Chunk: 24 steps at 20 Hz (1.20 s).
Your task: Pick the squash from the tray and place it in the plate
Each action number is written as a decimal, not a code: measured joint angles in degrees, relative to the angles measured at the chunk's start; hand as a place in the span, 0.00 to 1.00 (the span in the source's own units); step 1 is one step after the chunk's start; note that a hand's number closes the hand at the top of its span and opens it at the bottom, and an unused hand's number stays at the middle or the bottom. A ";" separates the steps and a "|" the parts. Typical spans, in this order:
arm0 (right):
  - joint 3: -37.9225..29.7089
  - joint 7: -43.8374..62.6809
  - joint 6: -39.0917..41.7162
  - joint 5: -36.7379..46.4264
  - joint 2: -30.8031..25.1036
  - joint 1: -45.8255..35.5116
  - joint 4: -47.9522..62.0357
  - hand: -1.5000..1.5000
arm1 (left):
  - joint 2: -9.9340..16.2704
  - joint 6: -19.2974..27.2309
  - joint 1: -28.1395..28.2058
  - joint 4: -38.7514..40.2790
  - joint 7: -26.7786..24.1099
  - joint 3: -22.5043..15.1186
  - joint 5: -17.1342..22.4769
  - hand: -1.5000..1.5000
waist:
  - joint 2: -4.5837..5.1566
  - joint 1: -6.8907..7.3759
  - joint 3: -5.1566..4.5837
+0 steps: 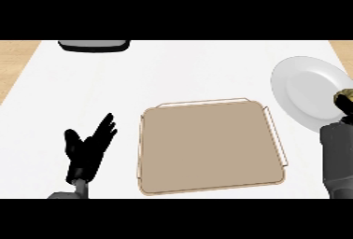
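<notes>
Bright, even light; faint, soft shadows.

Left robot hand [88, 145] rests open, fingers up; right forearm [338, 158] at right edge.

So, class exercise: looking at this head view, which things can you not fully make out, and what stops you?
- Squash: only a small yellowish bit shows at the right edge, over the plate; its shape is cut off.
- Right hand: cut by the right edge, so its fingers cannot be judged.
- Dark object at the top: cut by the upper edge, unidentifiable.
- Tray and open left hand: plain.
</notes>
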 measured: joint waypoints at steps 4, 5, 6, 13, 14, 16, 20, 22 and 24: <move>6.02 -2.42 -3.19 -8.72 3.52 3.13 -5.46 0.00 | -0.01 0.74 0.16 -0.53 1.29 0.51 0.02 0.50 | -0.43 -0.99 -0.10; 8.15 -2.73 -3.33 -10.89 4.25 4.09 -7.71 0.00 | 0.17 0.50 0.51 -0.71 1.39 0.56 0.11 0.50 | -0.52 -1.18 -0.11; 10.54 -3.28 -3.83 -13.15 5.55 5.52 -9.85 0.00 | -0.01 0.49 1.16 -0.96 1.19 0.36 0.08 0.50 | -0.60 -1.28 -0.14; 28.08 -4.08 -5.70 -23.79 11.05 18.53 -23.26 0.00 | -0.10 0.66 2.47 -2.01 0.74 0.57 -0.47 0.50 | -0.68 -1.51 -0.24; 29.74 -3.92 -5.94 -24.21 11.33 19.32 -23.35 0.00 | -0.27 1.00 2.92 -3.58 1.80 0.13 -0.71 0.50 | -0.66 -1.43 -0.25; 33.43 -2.11 -6.21 -24.19 11.72 21.88 -24.56 0.00 | -0.42 0.79 2.70 -2.74 1.32 0.27 -0.88 0.50 | -0.64 -1.43 -0.28; 38.85 3.71 -6.49 -20.58 12.11 25.13 -25.19 0.00 | 0.04 0.04 2.24 -2.31 1.75 1.27 -0.37 0.50 | -0.62 -1.40 -0.34; 41.60 6.51 -6.92 -18.79 12.20 27.71 -26.10 0.00 | -0.49 0.54 1.61 -2.16 2.19 0.93 -0.90 0.50 | -0.62 -1.43 -0.36; 43.10 9.81 -7.01 -16.29 12.26 29.03 -26.54 0.00 | -0.69 0.75 1.60 -2.20 2.18 0.96 -1.13 0.50 | -0.61 -1.41 -0.37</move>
